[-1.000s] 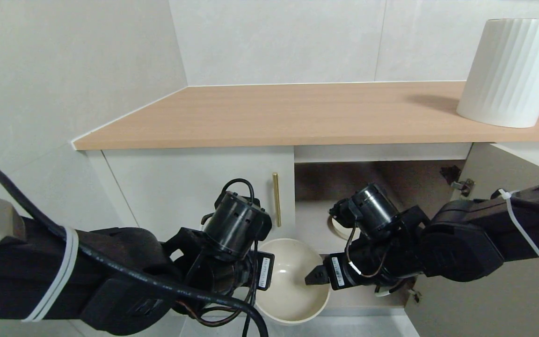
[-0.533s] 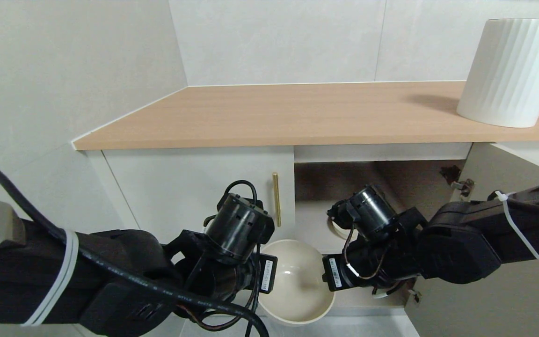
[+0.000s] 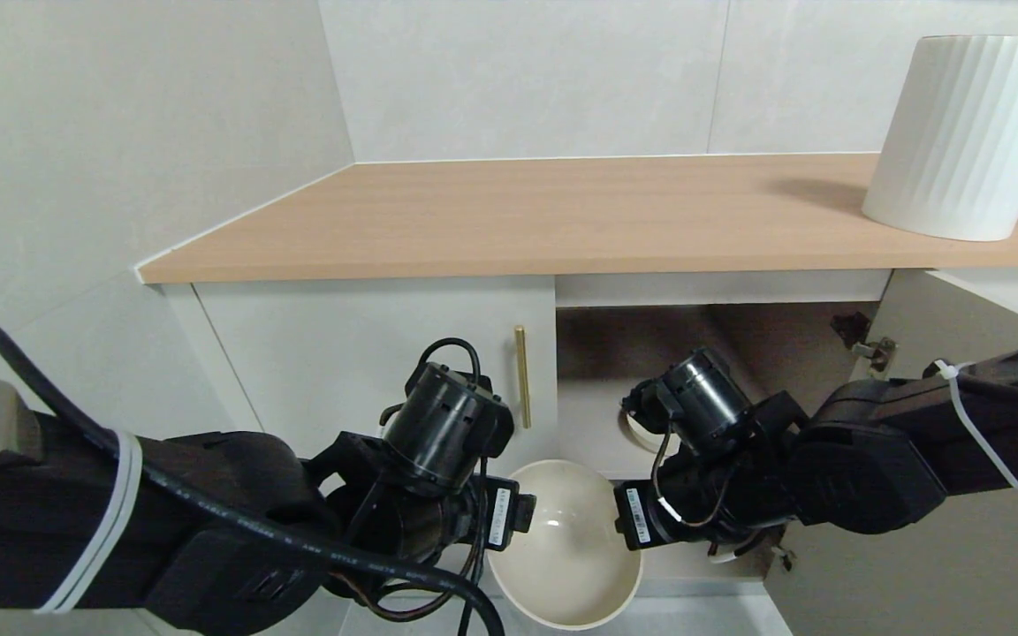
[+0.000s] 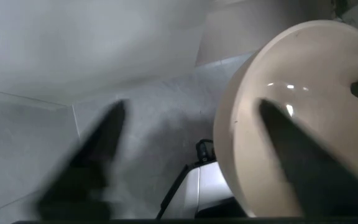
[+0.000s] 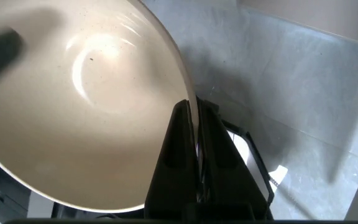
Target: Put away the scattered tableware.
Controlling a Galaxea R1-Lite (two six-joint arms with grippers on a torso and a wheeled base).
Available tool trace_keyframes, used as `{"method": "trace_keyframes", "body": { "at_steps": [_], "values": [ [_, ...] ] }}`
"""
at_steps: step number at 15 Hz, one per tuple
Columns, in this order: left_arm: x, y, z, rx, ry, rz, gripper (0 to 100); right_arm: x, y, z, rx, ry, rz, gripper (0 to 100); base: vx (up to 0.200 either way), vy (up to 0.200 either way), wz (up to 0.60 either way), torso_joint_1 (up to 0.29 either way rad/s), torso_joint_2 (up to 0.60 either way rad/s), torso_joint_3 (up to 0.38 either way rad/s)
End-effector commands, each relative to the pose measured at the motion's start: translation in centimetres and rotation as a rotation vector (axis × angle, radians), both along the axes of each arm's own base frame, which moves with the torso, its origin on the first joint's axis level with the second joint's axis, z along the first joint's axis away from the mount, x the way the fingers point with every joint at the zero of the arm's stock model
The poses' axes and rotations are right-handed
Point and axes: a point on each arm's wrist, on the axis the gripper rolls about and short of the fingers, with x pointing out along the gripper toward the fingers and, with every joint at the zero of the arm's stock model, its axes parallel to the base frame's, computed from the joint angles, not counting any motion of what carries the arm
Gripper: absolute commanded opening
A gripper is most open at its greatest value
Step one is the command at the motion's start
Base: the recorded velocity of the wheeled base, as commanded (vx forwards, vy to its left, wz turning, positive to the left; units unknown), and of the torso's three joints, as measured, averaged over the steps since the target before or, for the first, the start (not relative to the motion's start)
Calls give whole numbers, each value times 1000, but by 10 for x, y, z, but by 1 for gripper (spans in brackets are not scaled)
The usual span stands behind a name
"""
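A cream bowl hangs tilted in front of the open cabinet, low between my two arms. My right gripper is shut on the bowl's right rim; in the right wrist view its fingers pinch the edge of the bowl. My left gripper is at the opposite rim, open. In the left wrist view its spread fingers straddle the edge of the bowl, one inside and one outside. A pale dish sits on the cabinet shelf behind my right wrist.
The left cabinet door with a brass handle is closed; the right door is swung open. On the wooden counter stands a white ribbed container at the far right. Grey tiled floor lies below the bowl.
The bowl has shifted down and to the right and tilted more. My right gripper's finger, earlier inside the bowl, now clamps the rim. My left gripper has opened.
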Motion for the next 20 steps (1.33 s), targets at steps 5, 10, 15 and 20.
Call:
{"method": "trace_keyframes", "body": {
  "at_steps": [5, 10, 15, 20],
  "values": [
    [1, 4, 4, -19, -8, 20, 100, 13, -13, -11, 8, -99, -98, 0, 0, 0, 0, 0, 0, 0],
    [1, 5, 6, -25, -12, 23, 100, 56, -37, -49, 44, -315, -311, 0, 0, 0, 0, 0, 0, 0],
    [1, 6, 10, -30, -22, 29, 100, 95, -72, -46, 45, -363, -458, 0, 0, 0, 0, 0, 0, 0],
    [1, 6, 10, -30, -24, 30, 100, 139, -90, -68, 25, -382, -620, 0, 0, 0, 0, 0, 0, 0]
  ]
}}
